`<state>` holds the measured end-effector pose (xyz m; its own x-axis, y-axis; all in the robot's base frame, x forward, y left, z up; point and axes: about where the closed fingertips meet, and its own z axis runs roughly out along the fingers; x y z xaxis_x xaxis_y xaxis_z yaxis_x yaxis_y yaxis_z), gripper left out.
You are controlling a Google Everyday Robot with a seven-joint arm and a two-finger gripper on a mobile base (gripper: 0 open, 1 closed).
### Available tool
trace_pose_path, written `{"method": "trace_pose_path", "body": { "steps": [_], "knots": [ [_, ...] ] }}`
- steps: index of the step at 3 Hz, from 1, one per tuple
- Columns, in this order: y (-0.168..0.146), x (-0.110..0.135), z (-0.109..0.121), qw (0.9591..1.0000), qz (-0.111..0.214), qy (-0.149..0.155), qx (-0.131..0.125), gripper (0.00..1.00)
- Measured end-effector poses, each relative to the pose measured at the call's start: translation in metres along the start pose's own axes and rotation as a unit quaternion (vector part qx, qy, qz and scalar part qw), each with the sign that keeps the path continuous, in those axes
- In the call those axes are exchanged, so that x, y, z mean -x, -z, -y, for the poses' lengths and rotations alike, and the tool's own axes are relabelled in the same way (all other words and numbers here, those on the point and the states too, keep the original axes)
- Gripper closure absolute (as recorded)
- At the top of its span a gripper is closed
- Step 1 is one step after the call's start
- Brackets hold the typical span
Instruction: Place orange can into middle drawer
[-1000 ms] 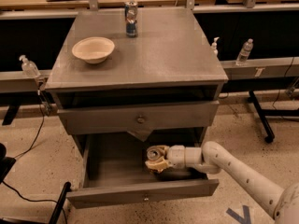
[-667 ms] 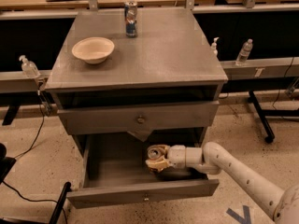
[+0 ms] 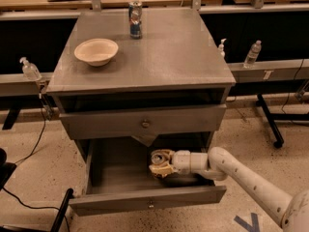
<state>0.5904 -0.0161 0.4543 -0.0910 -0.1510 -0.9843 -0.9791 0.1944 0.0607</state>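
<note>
Speckled floor lies under a big grey cabinet [image 3: 145, 122]. Its tabletop [image 3: 183, 57] holds a bowl [image 3: 96, 50] and a blue can [image 3: 135, 19]. Below, the middle drawer [image 3: 145, 199] is pulled out. My arm [image 3: 241, 175] reaches in from the right, low and flat. My jaws are opening around the orange can [image 3: 162, 157] inside the drawer, near its right side. I think this is the putting-down step. Next I should draw my hand away gently, so the can does not tip.
</note>
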Motion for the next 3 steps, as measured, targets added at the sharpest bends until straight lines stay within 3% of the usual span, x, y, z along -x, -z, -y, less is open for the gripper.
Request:
{"method": "trace_pose_path", "body": {
  "steps": [1, 2, 3],
  "knots": [
    [-0.0025, 0.0003, -0.0011, 1.0000, 0.001, 0.000, 0.002, 0.17],
    [-0.0053, 0.0007, -0.0023, 1.0000, 0.001, 0.000, 0.005, 0.00],
    [-0.0054, 0.0007, -0.0024, 1.0000, 0.001, 0.000, 0.005, 0.00]
  ]
}}
